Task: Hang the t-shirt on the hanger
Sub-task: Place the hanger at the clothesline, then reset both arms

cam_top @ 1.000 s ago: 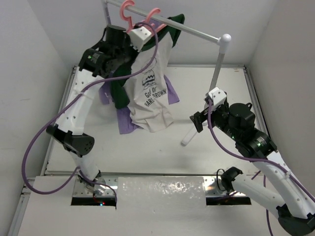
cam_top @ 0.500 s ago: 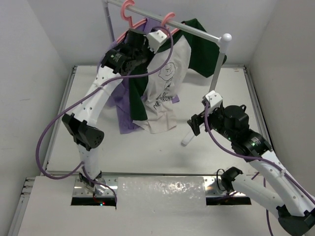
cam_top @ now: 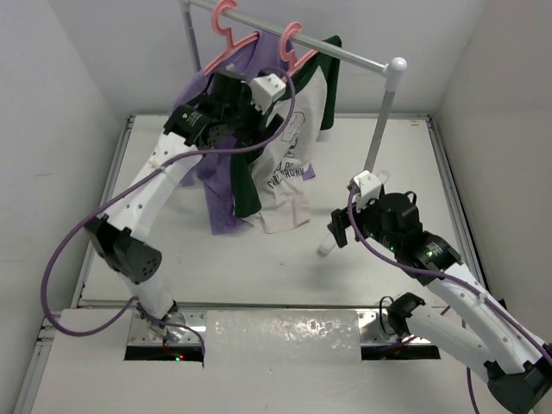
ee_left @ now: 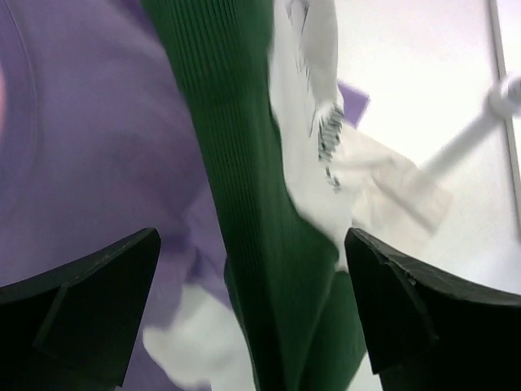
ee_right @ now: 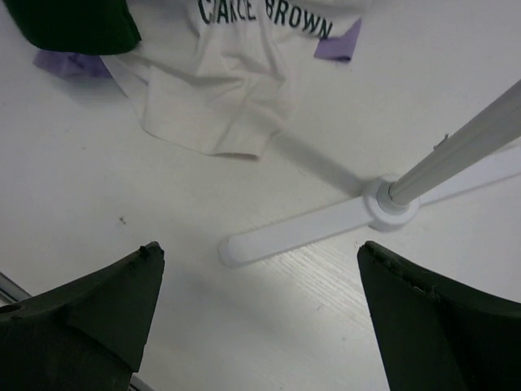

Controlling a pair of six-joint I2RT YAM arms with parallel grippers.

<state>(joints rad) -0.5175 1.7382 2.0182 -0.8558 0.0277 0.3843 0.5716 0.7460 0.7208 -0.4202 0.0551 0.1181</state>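
The t-shirt [cam_top: 286,168], white with dark green sleeves, hangs from the pink hanger [cam_top: 293,39], whose hook sits over the rack's rod. My left gripper [cam_top: 228,90] is beside it on the left, open. In the left wrist view a green sleeve [ee_left: 244,163] hangs between the wide-apart fingers [ee_left: 106,277] without touching them, and the white body [ee_left: 313,98] shows behind. My right gripper [cam_top: 335,228] hovers open and empty low over the table, near the rack's foot [ee_right: 301,232]. The shirt's white hem [ee_right: 220,106] lies on the table ahead of it.
A purple t-shirt [cam_top: 214,185] on a second pink hanger [cam_top: 226,17] hangs just left of the white one. The rack's rod [cam_top: 362,59] ends in a white ball on an upright post [cam_top: 378,125]. White walls close in on three sides of the table [cam_top: 172,250].
My left gripper has opened and let go, and it drew back down. The shirt on its hanger now hangs on the rod. The right arm shifted slightly lower and left.
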